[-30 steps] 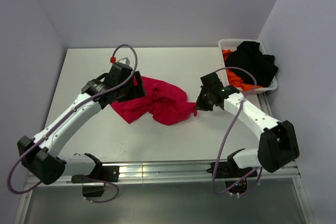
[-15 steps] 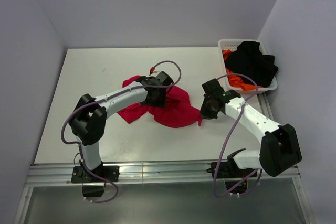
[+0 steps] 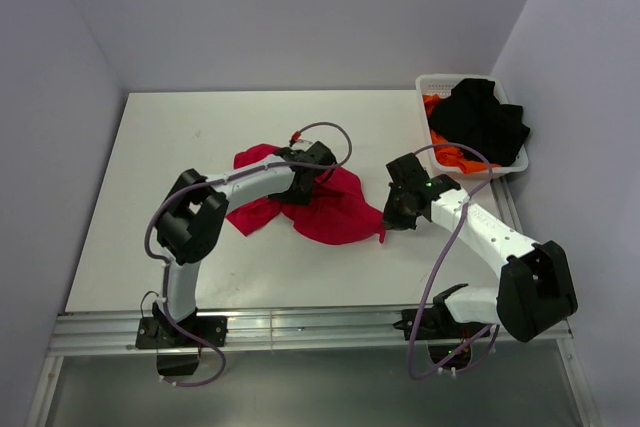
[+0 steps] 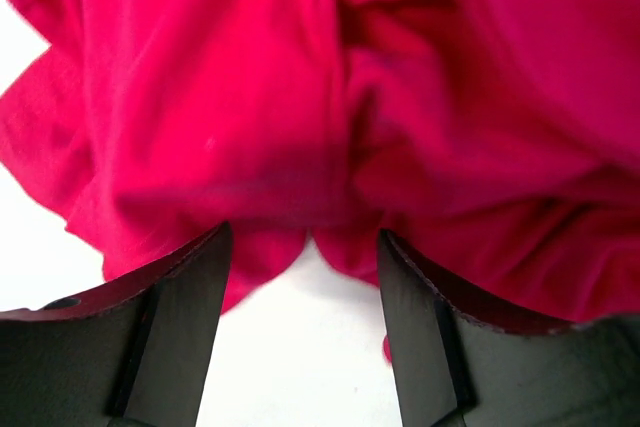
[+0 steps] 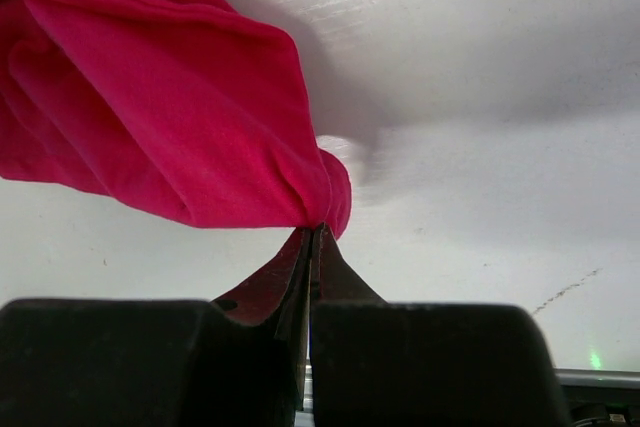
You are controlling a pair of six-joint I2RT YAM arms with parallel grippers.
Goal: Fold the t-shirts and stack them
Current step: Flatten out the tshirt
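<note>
Red shirt [image 3: 320, 209] crumpled, unfolded: right jaws clamped on its edge, left jaws part-open astride a bunch. Black shirt [image 3: 485, 117] and orange shirt [image 3: 455, 154] remain unfolded in basket [image 3: 428, 81] beyond right jaws.

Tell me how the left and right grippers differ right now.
The left gripper has its jaws apart over the red t-shirt; the right gripper is shut, pinching that shirt's edge. The left sits over the shirt's middle, the right at its right end. Both are at the same shirt.
</note>
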